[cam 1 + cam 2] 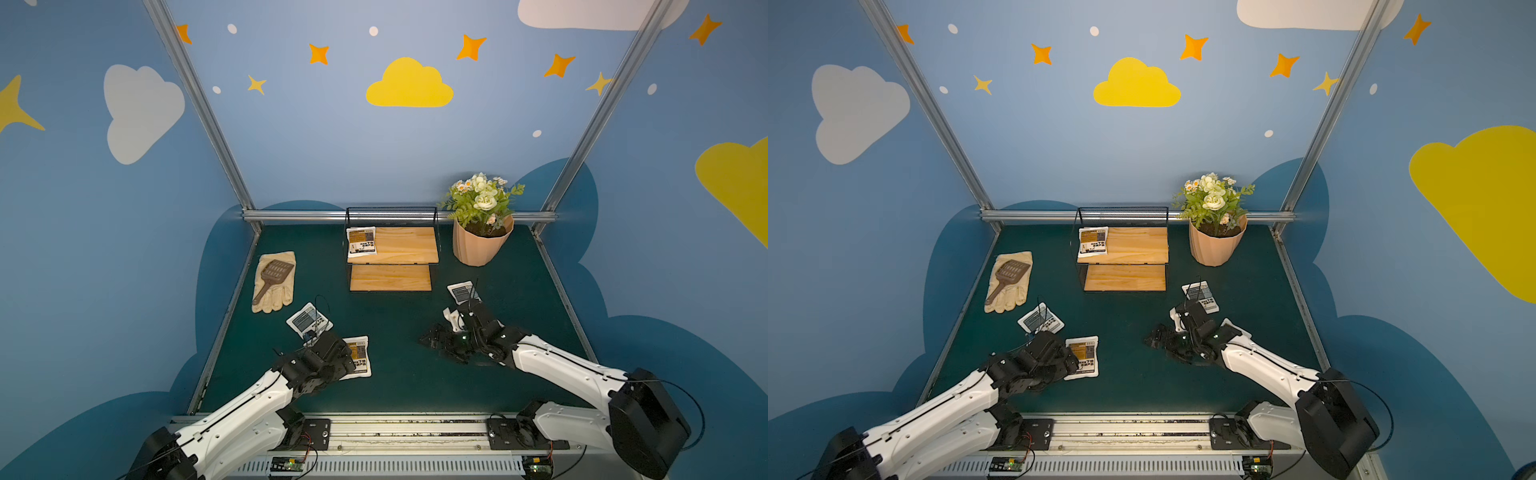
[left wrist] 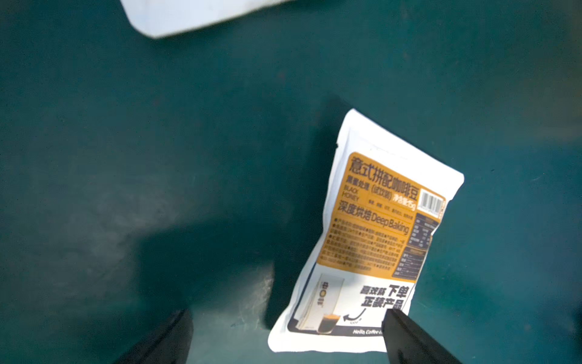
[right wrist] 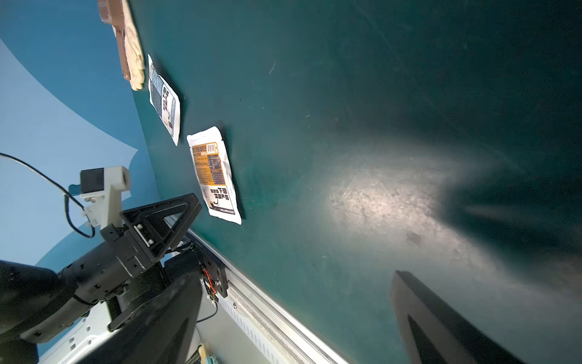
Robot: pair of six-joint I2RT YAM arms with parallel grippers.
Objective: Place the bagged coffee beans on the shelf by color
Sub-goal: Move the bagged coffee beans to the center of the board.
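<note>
**Entry:** yellow bag (image 2: pixel 378 227). It is lying flat, label up, on the desk (image 1: pixel 395 324) near the front edge. We are judging its pickup to be the step in hand.

**Handling:** We are finding the left hand (image 2: pixel 288 315) released, fingers spread, hovering at the bag's lower end and holding nothing. The bag is sitting skewed and off toward one finger, whose tip is overlapping a corner. We are advising a sideways shift and a slight wrist turn, so the fingers are straddling the puffy middle across its short width before closing. A corner pinch is likely to let the pouch swing or slip.

**Destination:** shelf (image 1: pixel 409 245), upper board. We are noting one shelved bag (image 1: pixel 361 240) with the same yellow panel lying at one end, and the lower board bare.

**Also on the desk:** near grey bag (image 1: pixel 309 321), just beside the left hand, and far grey bag (image 1: pixel 462 292), by the right wrist.

**Pose:** We are seeing the left arm reaching forward and low, wrist pitched down. The right arm is reaching forward with its wrist bent inward. The right hand (image 1: pixel 434 338) is released and empty, low over bare desk.
</note>
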